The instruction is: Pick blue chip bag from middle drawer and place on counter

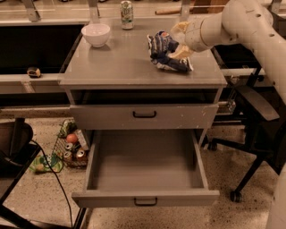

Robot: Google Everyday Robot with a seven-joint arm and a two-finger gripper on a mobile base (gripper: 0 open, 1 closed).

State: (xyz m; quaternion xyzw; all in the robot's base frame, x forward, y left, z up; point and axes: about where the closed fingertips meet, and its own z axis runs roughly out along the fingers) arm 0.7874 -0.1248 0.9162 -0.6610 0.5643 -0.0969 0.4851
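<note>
The blue chip bag point(166, 53) lies crumpled on the worktop point(116, 62), toward the right edge at about 2 o'clock, with its striped lower end sagging onto the grey surface. The pincer point(179, 40) is right against the bag's right side, at the end of the white arm point(243, 20) that reaches in from 3 o'clock. The pincer is open and does not grip the bag. A white bowl point(96, 34) sits in the far left corner at 10 o'clock, well apart from the bag. A green-and-white can point(127, 9) stands upright just inside the far edge at 12 o'clock. Below the worktop, the top drawer point(144, 117) is shut, and the middle drawer point(145, 199) is pulled fully out toward 6 o'clock. A wire basket point(71, 151) of cans and scraps rests on the floor at 8 o'clock, and a black office chair point(257, 114) crowds the cabinet's right side at 4 o'clock.
</note>
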